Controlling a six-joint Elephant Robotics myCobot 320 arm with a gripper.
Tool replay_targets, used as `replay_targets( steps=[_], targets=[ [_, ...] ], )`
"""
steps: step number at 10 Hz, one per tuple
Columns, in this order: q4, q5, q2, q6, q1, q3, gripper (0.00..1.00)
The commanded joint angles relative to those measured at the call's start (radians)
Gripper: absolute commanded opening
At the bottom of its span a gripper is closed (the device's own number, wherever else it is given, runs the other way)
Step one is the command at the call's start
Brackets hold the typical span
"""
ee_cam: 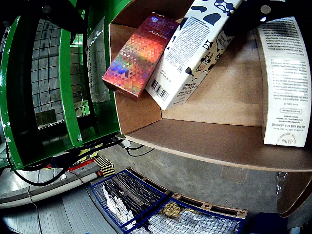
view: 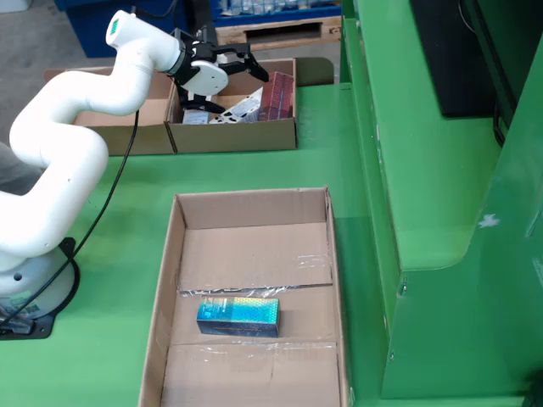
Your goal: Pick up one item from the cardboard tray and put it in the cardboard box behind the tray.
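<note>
In the fixed view my gripper (view: 240, 66) is open and hovers over the cardboard box (view: 233, 136) behind the tray. A white cow-patterned carton (view: 240, 108) leans inside the box next to a red holographic box (view: 278, 95). The cardboard tray (view: 170, 280) in front holds one blue holographic box (view: 238, 316). In the gripper view the cow carton (ee_cam: 192, 48) leans on the red holographic box (ee_cam: 139, 56) inside the cardboard box (ee_cam: 229, 92). One dark finger (ee_cam: 251, 17) shows beside the carton's top; the other is far off at the left.
Another white carton (ee_cam: 287, 83) lies along the box's right wall. A second cardboard box (view: 127, 127) stands to the left of the first. A green machine frame (view: 424, 170) rises at the right of the tray. A blue wire crate (ee_cam: 161, 209) shows below.
</note>
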Motion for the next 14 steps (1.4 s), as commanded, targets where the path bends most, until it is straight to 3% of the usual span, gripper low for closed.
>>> replay_targets(
  steps=[1, 9, 10, 13, 14],
  targets=[
    [0.011, -0.010, 0.029, -0.001, 0.002, 0.021, 1.00],
    [0.011, -0.010, 0.052, -0.001, 0.001, 0.021, 1.00],
    [0.011, -0.010, 0.076, -0.211, 0.002, 0.021, 1.00],
    [0.010, -0.010, 0.110, -0.251, -0.001, 0.021, 1.00],
    [0.010, -0.010, 0.188, -0.323, 0.002, 0.021, 1.00]
  ],
)
